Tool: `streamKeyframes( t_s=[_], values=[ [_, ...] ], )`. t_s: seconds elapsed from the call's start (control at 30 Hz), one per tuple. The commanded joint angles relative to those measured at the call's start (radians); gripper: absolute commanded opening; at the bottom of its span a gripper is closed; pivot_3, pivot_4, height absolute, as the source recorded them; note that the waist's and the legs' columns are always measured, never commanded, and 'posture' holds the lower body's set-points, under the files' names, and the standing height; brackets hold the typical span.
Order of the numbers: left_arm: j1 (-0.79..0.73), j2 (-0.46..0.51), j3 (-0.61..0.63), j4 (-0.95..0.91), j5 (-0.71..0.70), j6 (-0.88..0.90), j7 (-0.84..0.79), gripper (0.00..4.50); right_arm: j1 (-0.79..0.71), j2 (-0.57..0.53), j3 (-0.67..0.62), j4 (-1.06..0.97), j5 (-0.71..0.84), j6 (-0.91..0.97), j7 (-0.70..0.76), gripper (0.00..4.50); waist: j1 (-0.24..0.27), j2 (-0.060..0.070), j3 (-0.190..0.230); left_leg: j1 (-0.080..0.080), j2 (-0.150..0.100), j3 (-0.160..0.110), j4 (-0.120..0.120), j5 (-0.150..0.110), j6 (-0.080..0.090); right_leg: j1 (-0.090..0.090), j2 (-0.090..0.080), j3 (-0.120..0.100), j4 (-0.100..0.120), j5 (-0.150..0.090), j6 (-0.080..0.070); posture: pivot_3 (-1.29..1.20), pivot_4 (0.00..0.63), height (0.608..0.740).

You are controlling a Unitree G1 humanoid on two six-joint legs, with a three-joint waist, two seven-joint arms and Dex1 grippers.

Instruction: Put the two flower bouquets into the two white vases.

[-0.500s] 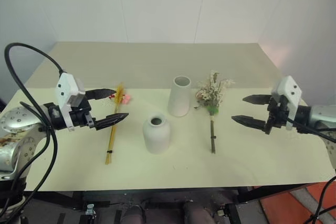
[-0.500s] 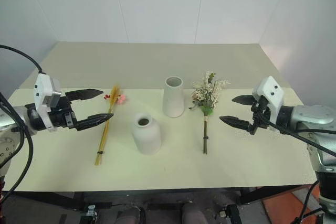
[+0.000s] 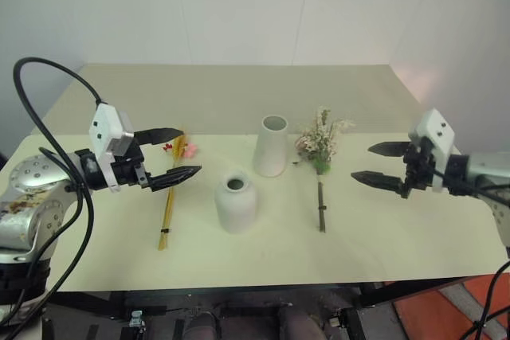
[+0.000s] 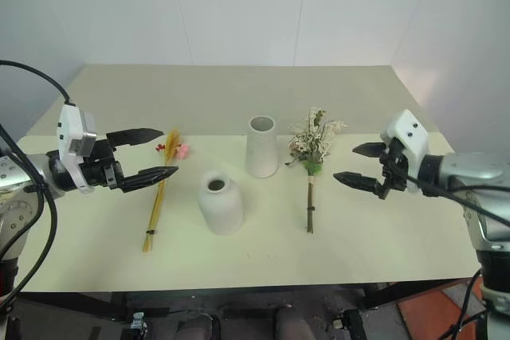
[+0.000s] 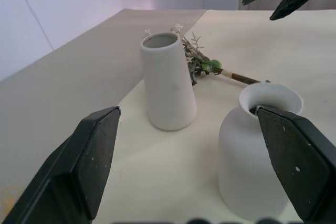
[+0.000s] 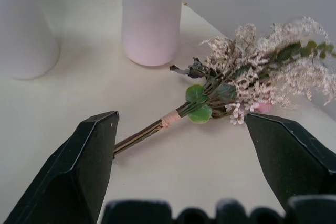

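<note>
1. Both arms have barely moved since the earlier frame: the left gripper (image 3: 177,153) still reaches over the yellow plume bouquet (image 3: 172,191), and the right gripper (image 3: 378,164) is still to the right of the cream-and-pink bouquet (image 3: 321,154).
2. Left jaws stand spread wide with nothing between them, hovering above the surface (image 3: 239,101).
3. Right jaws are likewise spread wide and empty, tilted slightly down, to the right of the cream-and-pink bouquet and apart from it.
4. Yellow plume bouquet lies flat on the surface, left of the squat vase, its stems toward the robot and small red and pink bits beside its feathery tip.
5. Cream-and-pink bouquet lies flat, right of the tall vase (image 3: 272,146), its head near that vase and its bound stem pointing toward the robot.
6. Both white vases stand upright and empty near the middle of the surface, the squat one nearer the robot, the tall tapered one just behind it.
</note>
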Motion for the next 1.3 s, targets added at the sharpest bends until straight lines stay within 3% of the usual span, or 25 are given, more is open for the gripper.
streamKeyframes(
  t_s=[0.03, 0.2, 0.33, 0.6, 0.97, 1.07, 1.3],
  values=[
    [-0.076, -0.009, -0.038, 0.045, 0.032, -0.053, -0.031, 4.5, -0.163, 0.032, 0.134, 0.052, -0.049, 0.301, -0.125, 4.46, 0.001, 0.0, 0.0, 0.001, 0.0, 0.0, 0.0, 0.0, 0.0, 0.0, 0.0, 0.0, 0.001, 0.0, 0.0, 0.0, 0.15, 0.74],
    [-0.153, -0.032, -0.085, 0.122, 0.065, -0.096, -0.077, 4.5, -0.383, 0.107, 0.287, 0.193, -0.06, 0.558, -0.174, 4.46, 0.004, 0.0, 0.0, -0.004, 0.0, 0.0, -0.001, 0.0, 0.0, -0.004, 0.0, 0.0, 0.001, -0.001, -0.001, 0.0, 0.15, 0.74],
    [-0.21, -0.056, -0.105, 0.173, 0.083, -0.117, -0.094, 4.5, -0.511, 0.22, 0.32, 0.384, -0.089, 0.654, -0.238, 4.46, 0.005, 0.0, 0.0, -0.015, 0.0, 0.0, 0.002, 0.0, 0.0, -0.015, 0.0, 0.0, 0.003, 0.004, -0.007, 0.0, 0.15, 0.74],
    [-0.259, -0.073, -0.104, 0.197, 0.075, -0.108, -0.12, 4.5, -0.632, 0.36, 0.434, 0.753, -0.205, 0.561, -0.313, 4.46, 0.003, 0.0, 0.0, -0.016, 0.0, 0.0, 0.002, 0.0, 0.0, -0.015, 0.0, 0.0, 0.003, 0.004, -0.007, 0.0, 0.15, 0.74],
    [-0.216, -0.073, -0.083, 0.159, 0.07, -0.101, -0.096, 4.5, -0.727, 0.522, 0.346, 1.119, -0.291, 0.36, -0.362, 4.46, -0.022, 0.0, 0.0, -0.015, 0.0, -0.001, 0.002, 0.0, 0.0, -0.014, 0.001, -0.001, 0.003, 0.005, -0.006, 0.0, 0.15, 0.74],
    [-0.215, -0.067, -0.079, 0.149, 0.065, -0.1, -0.095, 4.5, -0.747, 0.541, 0.324, 1.172, -0.312, 0.332, -0.372, 3.93, -0.026, 0.0, 0.0, -0.014, 0.0, -0.001, 0.002, 0.0, 0.0, -0.013, 0.0, -0.001, 0.003, 0.005, -0.005, 0.0, 0.15, 0.74],
    [-0.226, -0.063, -0.083, 0.178, 0.079, -0.12, -0.098, 4.5, -0.757, 0.543, 0.349, 1.116, -0.333, 0.418, -0.307, 1.61, -0.037, 0.0, 0.0, -0.014, 0.0, -0.002, 0.002, 0.0, 0.0, -0.013, 0.001, 0.0, 0.003, 0.005, -0.005, 0.0, 0.15, 0.74]
  ],
)
